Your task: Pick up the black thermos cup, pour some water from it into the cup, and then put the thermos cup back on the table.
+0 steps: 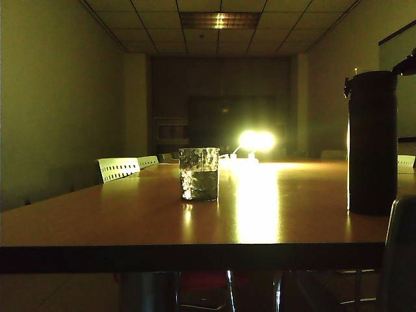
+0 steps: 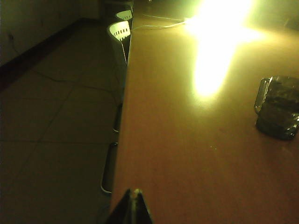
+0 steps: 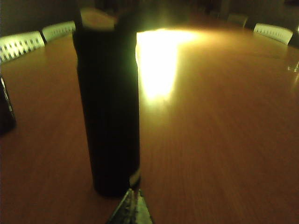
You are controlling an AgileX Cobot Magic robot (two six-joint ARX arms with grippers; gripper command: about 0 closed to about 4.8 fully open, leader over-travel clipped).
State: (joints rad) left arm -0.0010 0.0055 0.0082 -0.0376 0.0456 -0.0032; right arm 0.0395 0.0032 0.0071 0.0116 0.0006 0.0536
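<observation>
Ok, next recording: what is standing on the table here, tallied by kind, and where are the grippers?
Black thermos cup: 1
Glass cup: 1
Lit lamp: 1
Total on the table: 3
Left gripper shut, at the table's near edge; right gripper shut, just short of the thermos cup.

I note a bright lamp (image 1: 256, 140) glaring at the far end of the room, about twelve o'clock from my exterior camera, its glare washing out its shape. White perforated chair backs (image 1: 118, 168) line up at ten o'clock. A lit ceiling light panel (image 1: 220, 19) sits at twelve, high. A thin cable (image 2: 156, 25) trails toward the glare. A dark screen (image 1: 231, 123) hangs on the back wall.
</observation>
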